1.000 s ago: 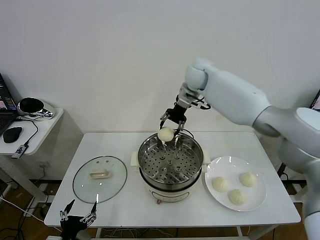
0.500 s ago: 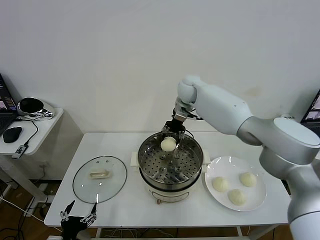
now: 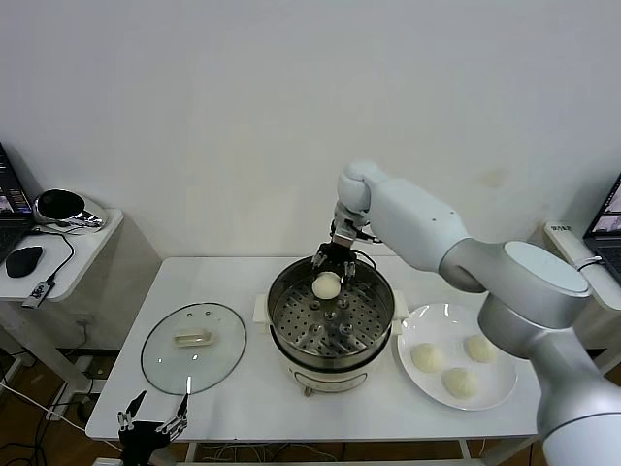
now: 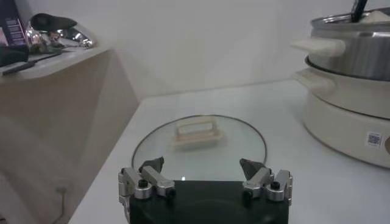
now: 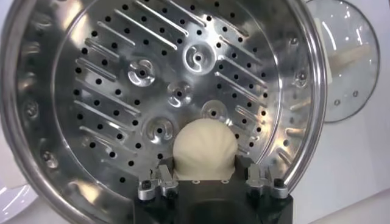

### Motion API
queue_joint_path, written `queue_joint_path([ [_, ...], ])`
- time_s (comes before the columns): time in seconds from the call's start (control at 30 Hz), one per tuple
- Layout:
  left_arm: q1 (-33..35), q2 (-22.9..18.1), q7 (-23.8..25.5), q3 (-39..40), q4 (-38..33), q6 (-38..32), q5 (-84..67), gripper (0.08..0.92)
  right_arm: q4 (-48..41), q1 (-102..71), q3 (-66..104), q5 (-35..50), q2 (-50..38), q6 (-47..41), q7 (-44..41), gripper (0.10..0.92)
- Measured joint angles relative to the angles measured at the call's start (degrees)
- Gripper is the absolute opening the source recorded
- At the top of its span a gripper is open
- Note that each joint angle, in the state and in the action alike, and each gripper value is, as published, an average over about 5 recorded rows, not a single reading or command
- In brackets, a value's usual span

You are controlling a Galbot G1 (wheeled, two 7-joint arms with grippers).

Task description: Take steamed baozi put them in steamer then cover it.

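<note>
White wall behind a white desk. Right pincer [image 3: 328,269] hangs low in the steamer [image 3: 372,291] by its far wall, jaws around a bun [image 3: 327,284]: let go only once it rests. Left pincer [image 3: 151,418], spread, waits off the desk's front-left corner.

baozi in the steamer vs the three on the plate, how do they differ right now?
The cream-white round baozi sits inside the shiny steel steamer basket, at its far side; the three cream-white baozi lie on the flat white plate beside it. The first sits between the right pincer fingers; the three are untouched. It is alone; they are clustered. All share colour and round, smooth shape.
</note>
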Motion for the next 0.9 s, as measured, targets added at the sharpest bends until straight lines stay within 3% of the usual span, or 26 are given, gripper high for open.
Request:
queue_joint_path([
  [0.27, -0.32, -0.34, 0.16, 0.21, 0.28, 0.02, 0.31, 0.823, -0.21, 0.58, -0.67, 1.97, -0.70, 0.01, 0.16, 0.814],
  [0.53, -0.51, -0.69, 0.32, 0.40, 0.30, 0.02, 0.49, 0.823, 5.26, 3.92, -2.13, 8.40, -5.01, -2.00, -0.54, 0.823],
  [0.9, -1.20, -0.31, 0.56, 1.17, 0.09, 0.04, 0.47, 0.823, 17.69, 14.03, -9.20, 21.53, -20.20, -16.18, 2.55, 0.823],
])
